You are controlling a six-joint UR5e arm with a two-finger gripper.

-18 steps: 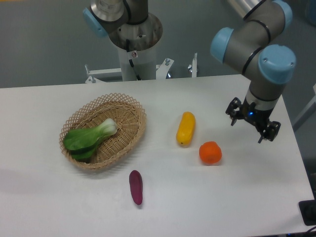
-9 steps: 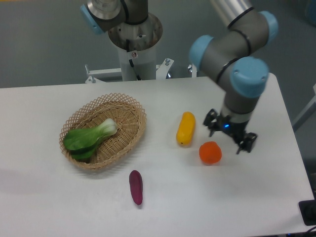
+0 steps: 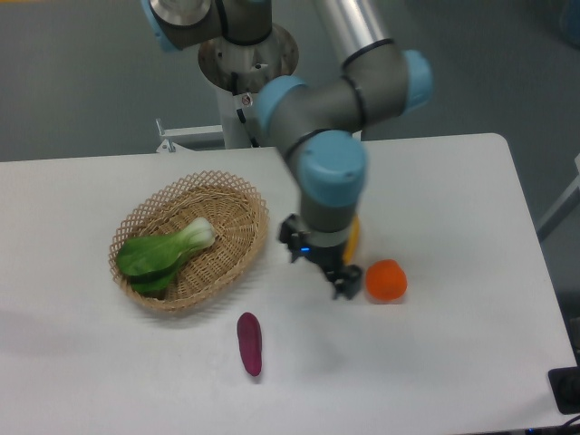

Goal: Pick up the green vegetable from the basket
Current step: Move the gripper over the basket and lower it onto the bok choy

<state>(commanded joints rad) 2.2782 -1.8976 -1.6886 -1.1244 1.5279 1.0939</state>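
Observation:
The green vegetable (image 3: pixel 163 255), a bok choy with dark leaves and a pale stalk, lies inside the tan wicker basket (image 3: pixel 237 194) on the left of the table. My gripper (image 3: pixel 317 268) hangs over the table's middle, to the right of the basket and close to it. Its two dark fingers are spread, with nothing between them. The arm hides most of the yellow vegetable behind it.
An orange round fruit (image 3: pixel 386 280) sits just right of the gripper. A small purple vegetable (image 3: pixel 249 343) lies in front of the basket. A sliver of the yellow vegetable (image 3: pixel 354 237) shows behind the arm. The robot's base column (image 3: pixel 249 82) stands at the back.
The arm has swung left across the table, from the right side past the orange fruit to the middle, closer to the basket. The vegetables have not moved.

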